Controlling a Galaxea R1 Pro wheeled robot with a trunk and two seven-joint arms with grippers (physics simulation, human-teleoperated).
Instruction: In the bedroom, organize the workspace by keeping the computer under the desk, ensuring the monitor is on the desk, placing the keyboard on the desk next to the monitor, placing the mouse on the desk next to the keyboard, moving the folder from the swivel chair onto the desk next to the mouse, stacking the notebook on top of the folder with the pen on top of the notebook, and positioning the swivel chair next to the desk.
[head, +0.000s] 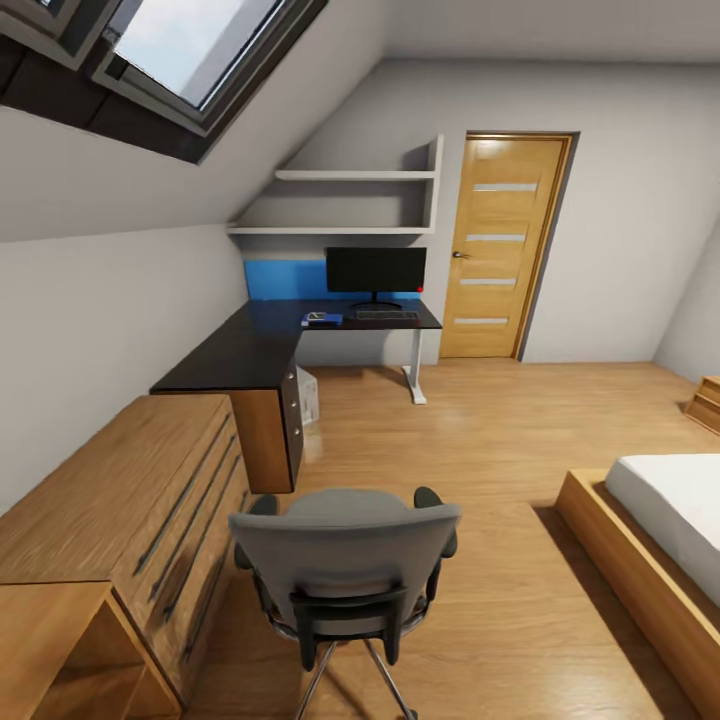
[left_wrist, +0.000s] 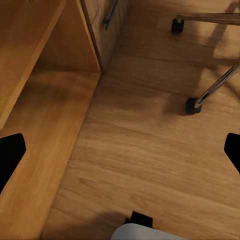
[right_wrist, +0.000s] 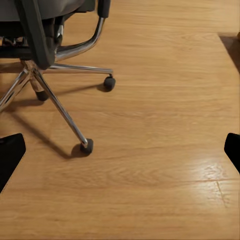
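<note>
The grey swivel chair (head: 345, 560) stands close in front of me, its back toward me and some way from the black L-shaped desk (head: 250, 350). On the desk's far wing stand the monitor (head: 376, 272) and the keyboard (head: 387, 315), with the blue folder (head: 322, 320) to their left. A small dark flat thing lies on the folder. The mouse and pen are too small to make out. The pale computer (head: 307, 395) sits under the desk. My left gripper (left_wrist: 120, 155) and right gripper (right_wrist: 120, 150) hang open over the floor, near the chair's chrome base (right_wrist: 50, 75).
Light oak drawers (head: 130, 520) run along the left wall, close to the chair. A bed (head: 660, 540) with a wooden frame sits at the right. An oak door (head: 505, 245) is in the far wall. Open plank floor (head: 470, 440) lies between chair and desk.
</note>
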